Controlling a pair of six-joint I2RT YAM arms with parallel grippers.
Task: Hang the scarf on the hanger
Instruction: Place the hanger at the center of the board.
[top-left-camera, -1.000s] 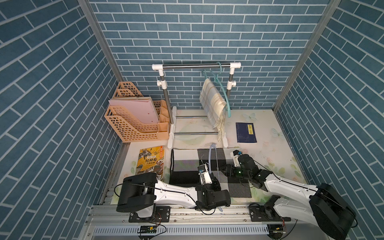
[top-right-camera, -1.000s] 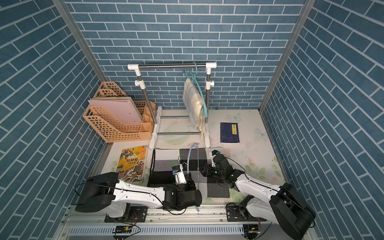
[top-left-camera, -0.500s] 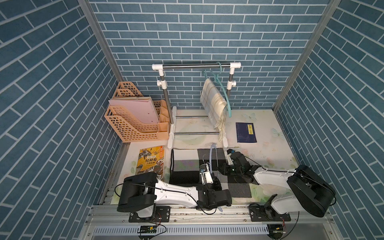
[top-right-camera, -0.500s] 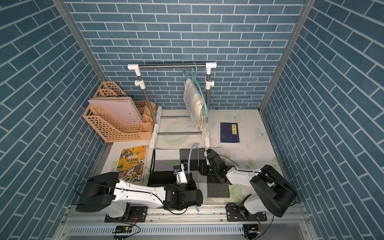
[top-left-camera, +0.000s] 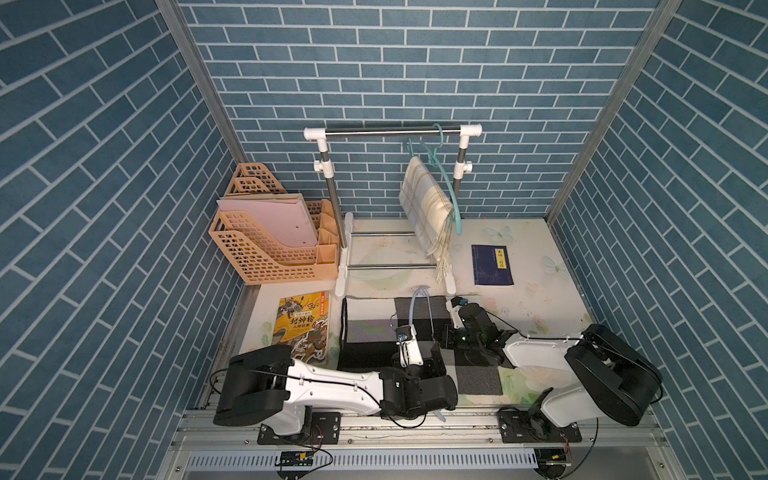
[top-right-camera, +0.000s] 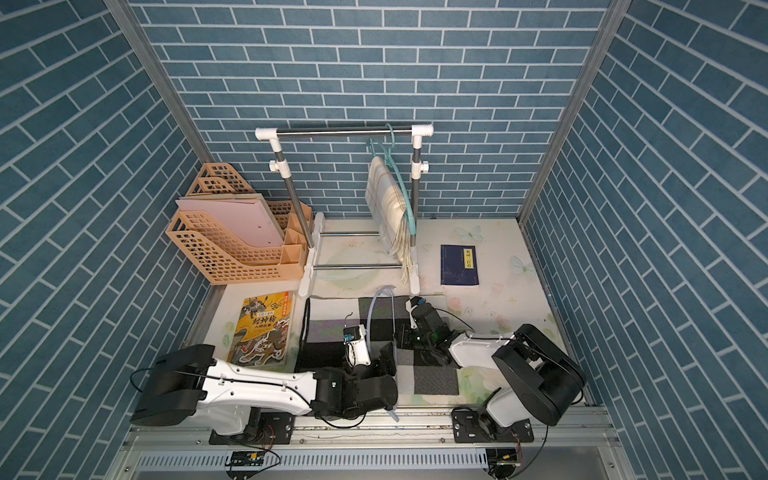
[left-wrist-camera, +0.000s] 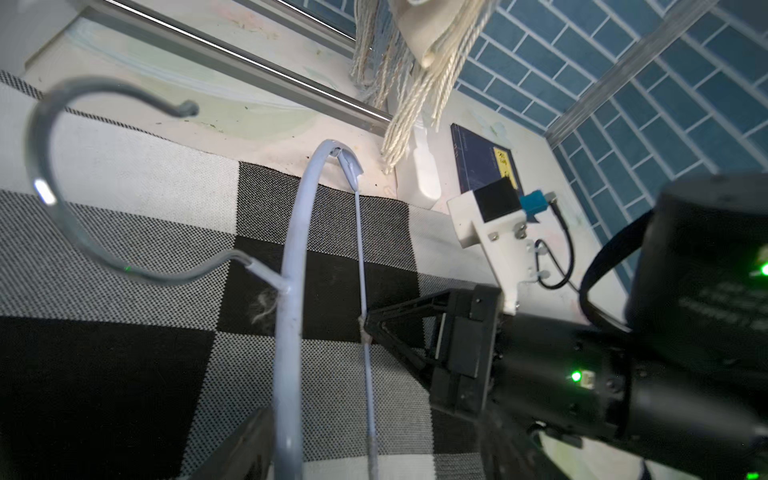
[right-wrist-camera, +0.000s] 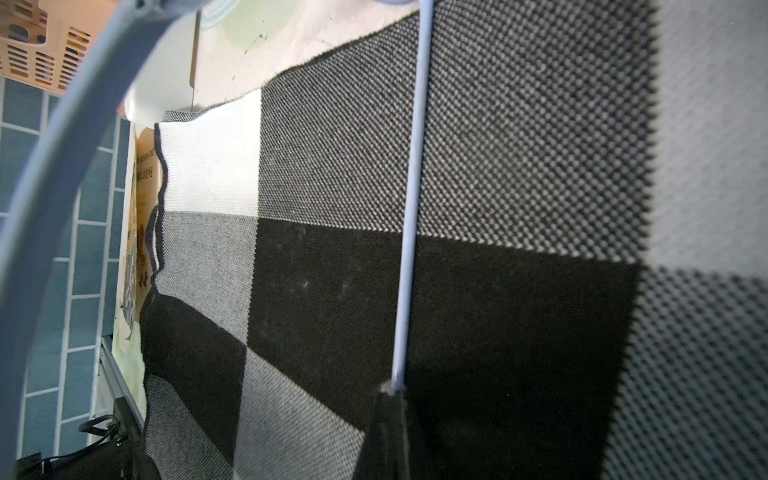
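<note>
**Though spread flat, not hung yet: hanger on one pinch**

Logged checkered scarf (top-left-camera: 365, 332) flat at front of table (top-left-camera: 532, 266), beneath pale hanger (left-wrist-camera: 298, 216) propped over it. Found right claw (left-wrist-camera: 365, 322) clamped on hanger's thin bar (right-wrist-camera: 407, 232); judged left claw (top-left-camera: 430, 355) parted beside thick arm, gripping nothing. Expect swivel or topple on that lone pinch, snagging knit with hook (left-wrist-camera: 43, 193) and bunching cloth before threading. Keep clear of fringed cream scarf (top-left-camera: 424, 199) behind.

Black, grey and white checked scarf (top-left-camera: 365, 336) spread flat, pale hanger (left-wrist-camera: 291, 249) held above it
</note>
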